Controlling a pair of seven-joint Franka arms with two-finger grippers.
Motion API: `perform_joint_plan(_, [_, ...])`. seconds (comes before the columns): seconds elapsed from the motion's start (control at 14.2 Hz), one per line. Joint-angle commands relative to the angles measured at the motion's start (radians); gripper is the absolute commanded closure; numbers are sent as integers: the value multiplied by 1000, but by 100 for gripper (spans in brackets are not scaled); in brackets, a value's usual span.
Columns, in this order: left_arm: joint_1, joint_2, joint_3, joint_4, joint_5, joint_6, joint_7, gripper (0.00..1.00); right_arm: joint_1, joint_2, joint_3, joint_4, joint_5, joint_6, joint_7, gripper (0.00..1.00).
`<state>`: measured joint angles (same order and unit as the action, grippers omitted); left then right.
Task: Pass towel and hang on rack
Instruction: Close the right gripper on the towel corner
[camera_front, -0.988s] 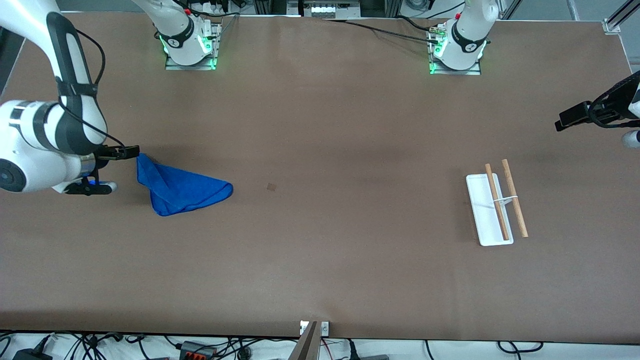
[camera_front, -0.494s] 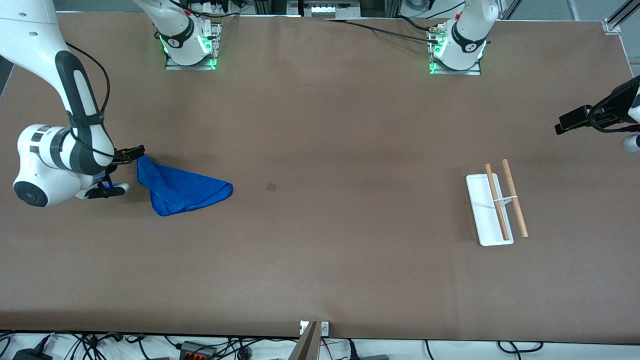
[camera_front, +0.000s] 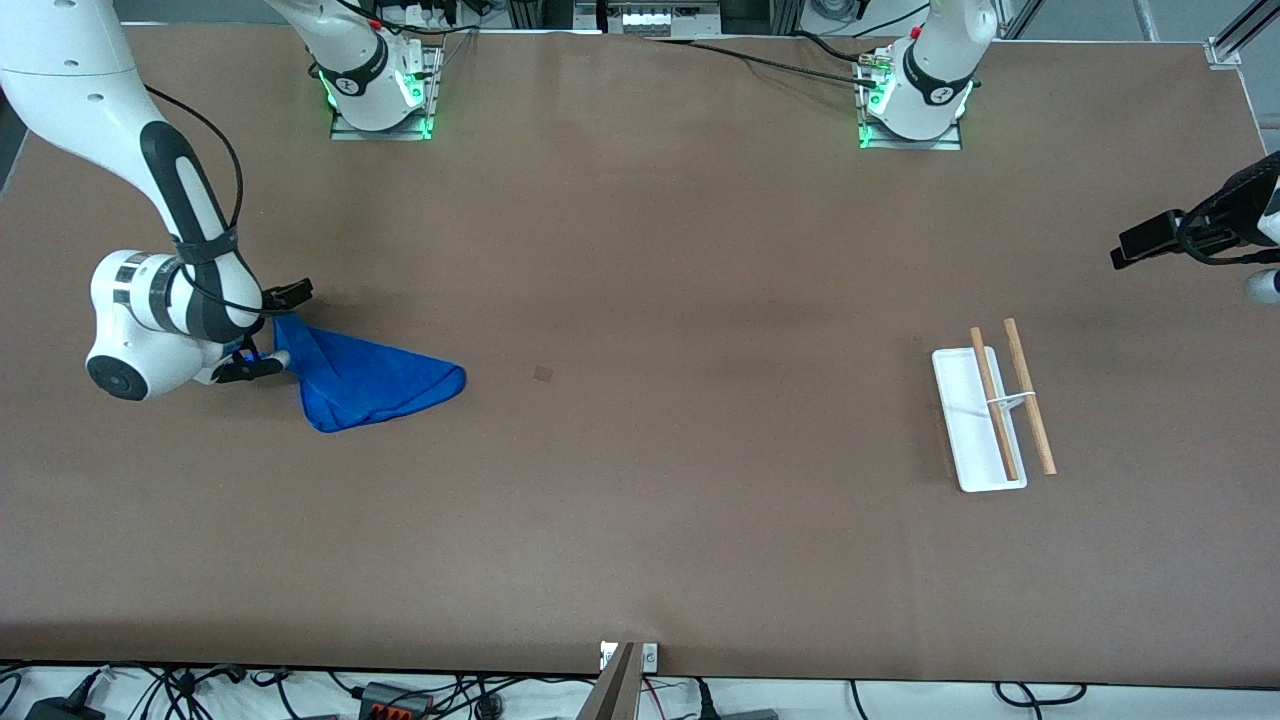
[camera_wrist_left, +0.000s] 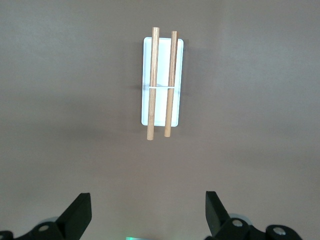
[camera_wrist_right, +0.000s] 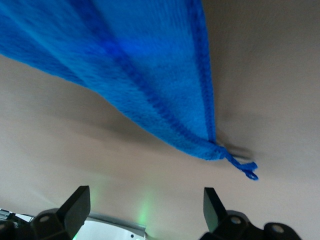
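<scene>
Towel, bright blue microfibre cloth (camera_front: 365, 380), lies flat at right arm's end of table. Right gripper (camera_front: 262, 345) has swung in over its corner, jaws wide, empty; pickup looks imminent. Left gripper (camera_wrist_left: 145, 215) waits wide above white wooden-rod rack (camera_front: 990, 415).

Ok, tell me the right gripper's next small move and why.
Probably ease the right gripper forward onto the towel corner and close. Its jaws stand open, and the corner with the loop lies just ahead, ungrasped. The left gripper waits open above the rack.
</scene>
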<state>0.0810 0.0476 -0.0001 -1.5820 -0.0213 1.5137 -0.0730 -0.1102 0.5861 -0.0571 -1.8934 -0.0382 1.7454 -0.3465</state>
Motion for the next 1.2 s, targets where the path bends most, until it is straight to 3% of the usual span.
perform_joint_plan(0.0, [3,17,2,33,-3,-15,18,0,-26,-20,6,-39,-17,45,-55,0])
perform_joint_plan(0.21, [3,17,2,33,-3,-15,18,0,-11,-28,16,-13,-89,60,-63,0])
perform_joint_plan(0.85, [3,17,2,33,-3,-17,16,0,-11,7,17,-15,-97,143,-144,0])
perform_joint_plan(1.13, [3,17,2,33,-3,-17,16,0,-12,11,17,-15,-97,144,-144,12])
